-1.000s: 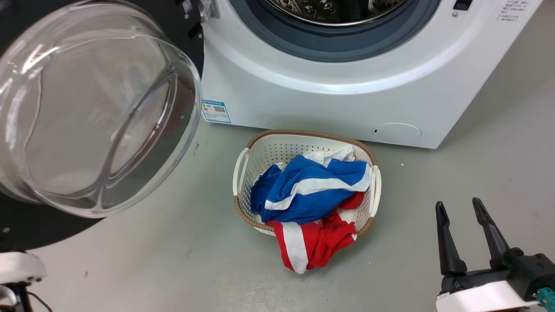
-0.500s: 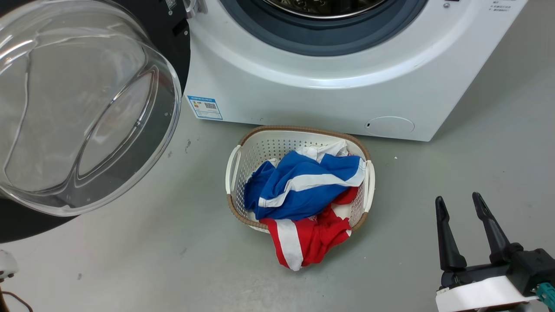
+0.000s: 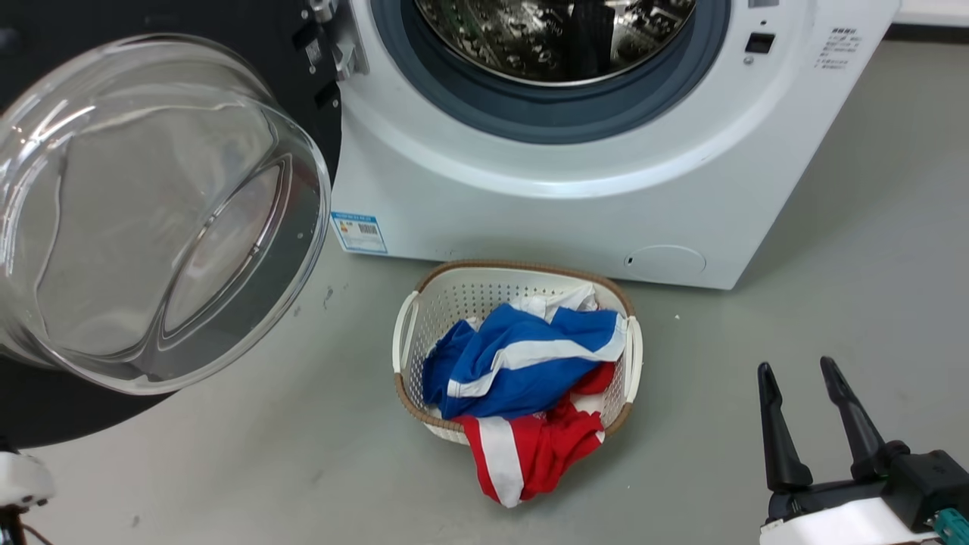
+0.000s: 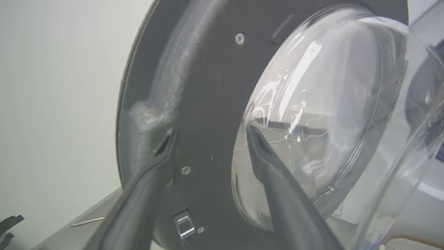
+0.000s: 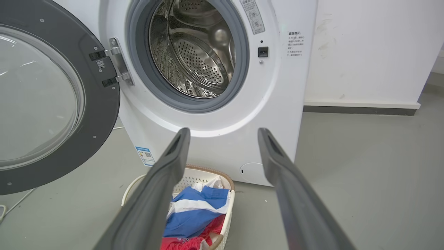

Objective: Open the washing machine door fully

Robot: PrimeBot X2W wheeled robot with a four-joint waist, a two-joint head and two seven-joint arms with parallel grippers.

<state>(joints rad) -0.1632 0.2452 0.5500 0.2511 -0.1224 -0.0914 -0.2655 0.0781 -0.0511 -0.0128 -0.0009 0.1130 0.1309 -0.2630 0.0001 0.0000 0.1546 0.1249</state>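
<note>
The large round glossy black washing machine door, clear glass bowl bulging at its centre, stands swung wide on its metal hinge beside the boxy white front-loading washing machine, whose grey-ringed steel drum lies exposed.

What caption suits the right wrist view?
Right end effector, open, faces a washing machine, door swung wide, laundry basket below.

From where I stand this is a bare laundry corner, more test room than home: a big white front-loading washing machine on a smooth grey floor, a scuffed plain white wall with a dark skirting strip, and a white perforated plastic laundry basket.
</note>
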